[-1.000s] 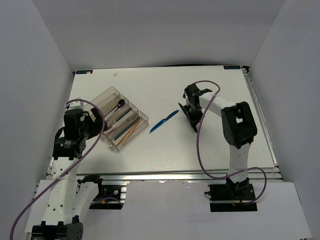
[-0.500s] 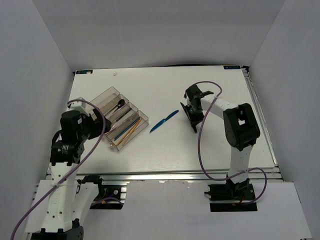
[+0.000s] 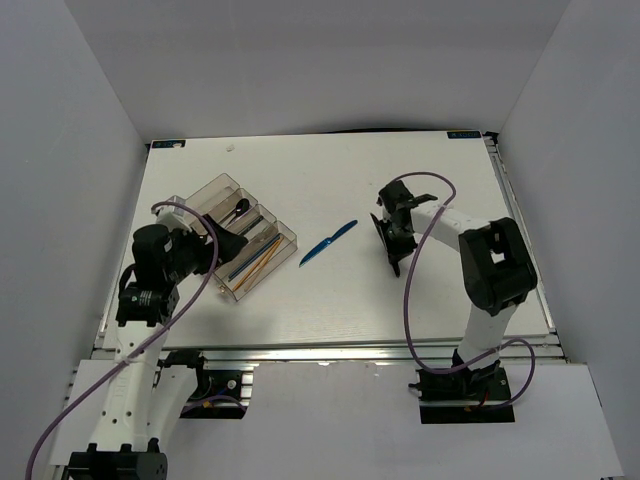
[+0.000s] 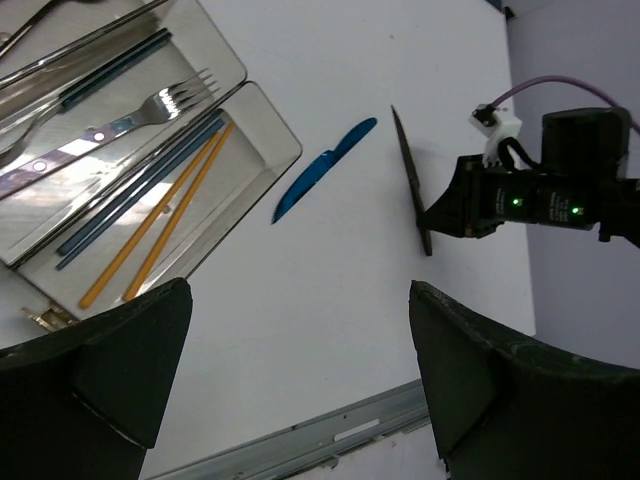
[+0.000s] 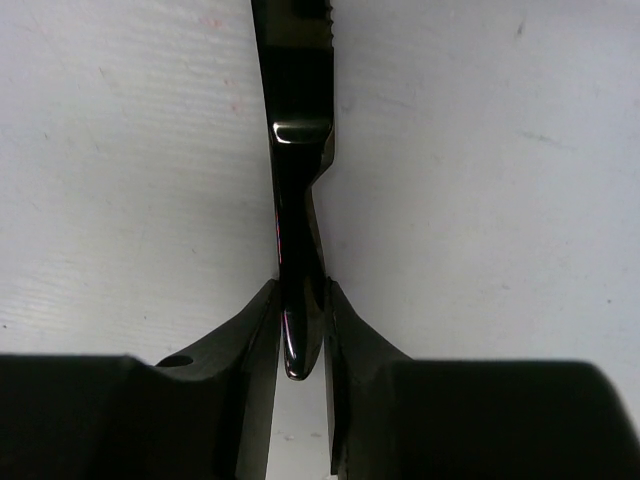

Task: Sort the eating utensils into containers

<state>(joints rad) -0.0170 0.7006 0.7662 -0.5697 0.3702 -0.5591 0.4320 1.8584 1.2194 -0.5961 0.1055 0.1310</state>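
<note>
A black knife-like utensil (image 5: 296, 150) stands on edge on the white table, and my right gripper (image 5: 300, 292) is shut on its handle end. The top view shows that gripper (image 3: 393, 232) right of centre with the black utensil (image 3: 395, 262) reaching toward the near side. A blue knife (image 3: 328, 243) (image 4: 322, 183) lies loose between the arms. The clear container tray (image 3: 291, 236) (image 4: 287, 138) holds a silver fork (image 4: 130, 115), blue sticks (image 4: 140, 190), orange sticks (image 4: 150, 240) and a black spoon (image 3: 240, 208). My left gripper (image 3: 222, 246) (image 4: 300, 290) hangs open and empty over the tray's near end.
The table's near edge is an aluminium rail (image 3: 330, 350) (image 4: 300, 440). White walls close in the left, right and back. Purple cables (image 3: 410, 290) loop off both arms.
My left arm has swung its open gripper rightward over the tray's near end. My right gripper has narrowed onto the black utensil and shifted a little right and nearer.
</note>
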